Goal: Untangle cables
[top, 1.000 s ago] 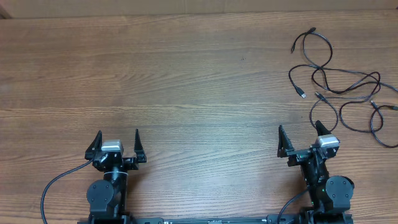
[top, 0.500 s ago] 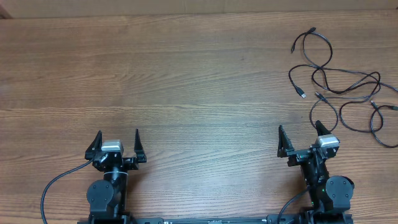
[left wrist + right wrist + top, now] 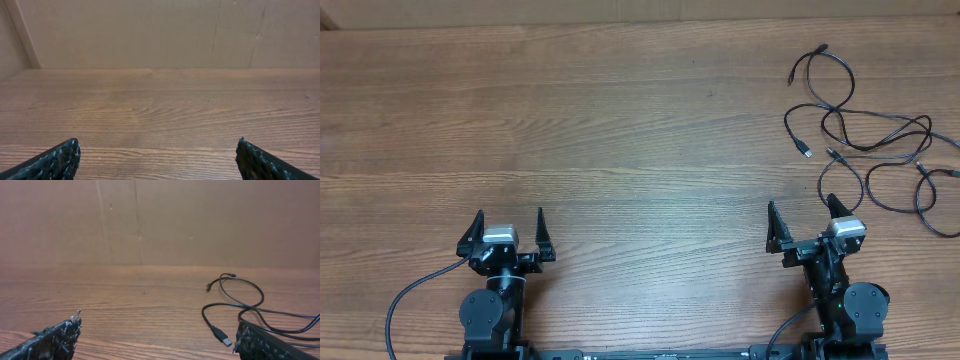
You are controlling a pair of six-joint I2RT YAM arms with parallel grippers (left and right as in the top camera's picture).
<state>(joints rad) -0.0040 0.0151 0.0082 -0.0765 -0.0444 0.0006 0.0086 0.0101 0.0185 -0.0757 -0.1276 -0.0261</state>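
Wooden bench [image 3: 620, 120], far right side: one loose tangle of thin black cables [image 3: 867, 148], strand count unclear. Left fingers [image 3: 540, 225] and right fingers [image 3: 772, 224] both spread wide, holding nothing.

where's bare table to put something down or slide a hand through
Free: the whole left and middle of the table, from the left claw out to the far edge and across to the cables. Crowded: the right side, where the cables loop down close to the right claw.
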